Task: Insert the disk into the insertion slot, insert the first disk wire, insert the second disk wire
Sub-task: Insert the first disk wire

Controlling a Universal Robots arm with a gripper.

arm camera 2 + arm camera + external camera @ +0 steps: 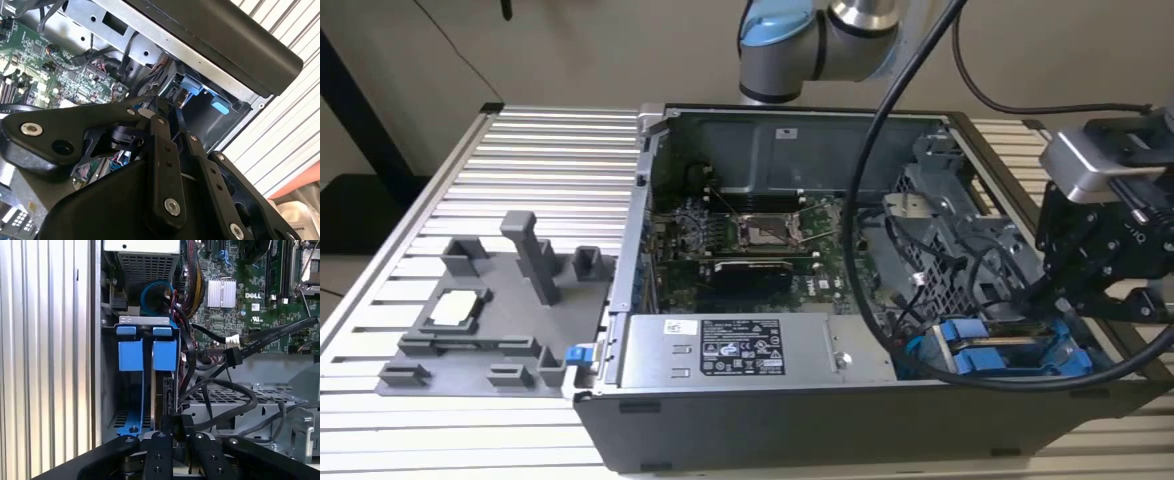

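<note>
Jaws nearly pressed together, pinching black plug (183,420) at tip of gripper (179,432). Disk (165,356) sits in slot (145,320), straight ahead of jaws, long axis in line with them; its near edge just beside plug.

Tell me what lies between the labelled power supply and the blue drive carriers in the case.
In the exterior view, a loop of light-blue cable lies in the gap between the power supply and the blue drive carriers.
</note>
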